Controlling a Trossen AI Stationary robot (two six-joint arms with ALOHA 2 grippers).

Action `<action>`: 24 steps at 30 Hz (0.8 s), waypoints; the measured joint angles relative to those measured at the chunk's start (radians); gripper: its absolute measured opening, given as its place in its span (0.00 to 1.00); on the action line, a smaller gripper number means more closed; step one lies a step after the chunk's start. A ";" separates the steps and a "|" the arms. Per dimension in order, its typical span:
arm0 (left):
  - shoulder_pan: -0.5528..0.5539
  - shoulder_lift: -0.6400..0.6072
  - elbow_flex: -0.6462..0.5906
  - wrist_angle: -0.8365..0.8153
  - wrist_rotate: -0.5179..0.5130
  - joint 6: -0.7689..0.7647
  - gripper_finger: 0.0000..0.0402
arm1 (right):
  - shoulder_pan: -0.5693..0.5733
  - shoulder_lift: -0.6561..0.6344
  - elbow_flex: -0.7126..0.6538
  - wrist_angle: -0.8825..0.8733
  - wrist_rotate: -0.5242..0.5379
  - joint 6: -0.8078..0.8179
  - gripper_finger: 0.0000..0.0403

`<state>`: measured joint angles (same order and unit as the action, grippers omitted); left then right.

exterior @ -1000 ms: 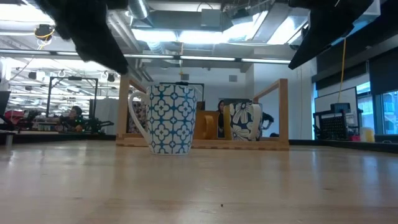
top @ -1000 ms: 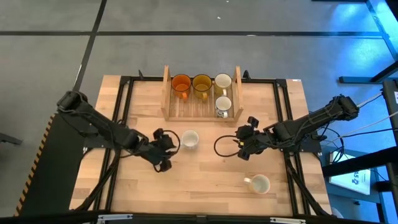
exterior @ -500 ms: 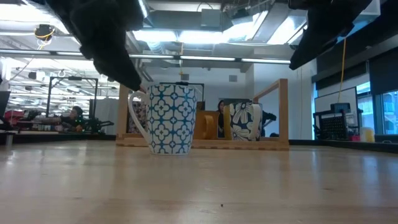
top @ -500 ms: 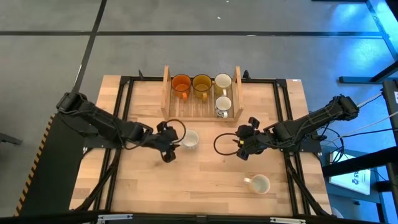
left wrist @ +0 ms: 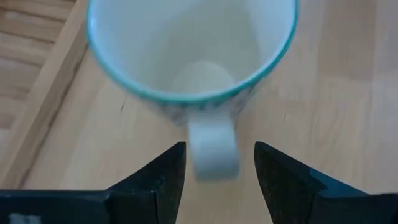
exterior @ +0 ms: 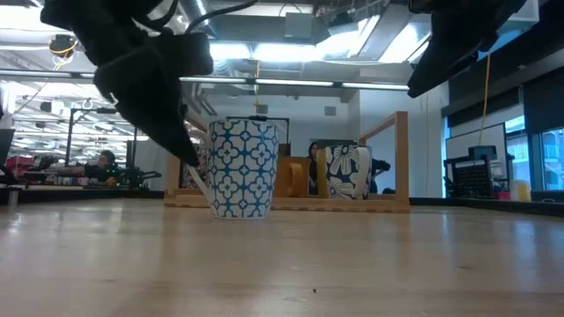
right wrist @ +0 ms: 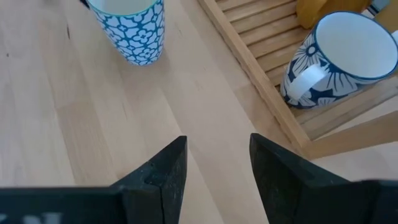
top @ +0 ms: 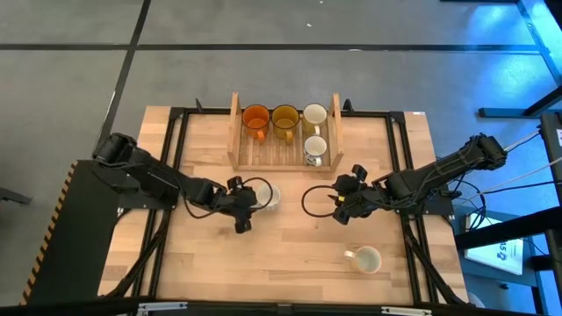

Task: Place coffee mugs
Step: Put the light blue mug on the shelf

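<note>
A white mug with blue patterning (top: 269,196) stands on the table in front of the tray, its handle (left wrist: 213,134) toward my left gripper. My left gripper (top: 248,206) is low at the mug's left side and open. Its fingers (left wrist: 165,177) stand on either side of the handle with a gap on both sides. Orange (top: 255,118), amber (top: 284,118), white (top: 315,114) and dark-flowered (top: 314,149) mugs stand in the wooden tray (top: 235,132). A cream mug (top: 366,260) stands near the table's near right. My right gripper (top: 338,206) hovers open right of centre.
The slatted tray's front rail (right wrist: 249,68) lies just beyond the blue-patterned mug (right wrist: 130,28). The flowered mug (right wrist: 339,59) sits at the tray's near right corner. Bare wood (top: 290,254) spreads across the near half of the table between the arms.
My left gripper has moved toward the table's right edge and down to the blue-patterned mug, ending with its open fingers around the handle. The mug has stayed in place. My right arm has kept still.
</note>
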<state>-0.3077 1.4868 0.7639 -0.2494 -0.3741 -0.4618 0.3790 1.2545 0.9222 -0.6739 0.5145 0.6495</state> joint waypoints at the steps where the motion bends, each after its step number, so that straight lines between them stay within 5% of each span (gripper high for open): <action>1: 0.000 0.006 0.000 0.020 0.000 0.000 0.46 | 0.000 0.000 0.000 0.001 0.003 0.000 0.40; 9: 0.014 0.011 0.000 0.102 -0.007 -0.007 0.38 | 0.000 0.000 0.000 0.000 0.009 0.000 0.40; 16: 0.016 0.011 0.000 0.103 0.011 -0.055 0.16 | 0.000 0.000 0.000 -0.004 0.010 -0.004 0.40; 24: 0.009 0.001 0.086 0.016 -0.067 -0.236 0.15 | 0.000 0.000 0.000 -0.004 0.145 -0.048 0.40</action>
<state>-0.2985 1.4876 0.8497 -0.2336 -0.4415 -0.6974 0.3790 1.2545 0.9222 -0.6774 0.6592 0.6013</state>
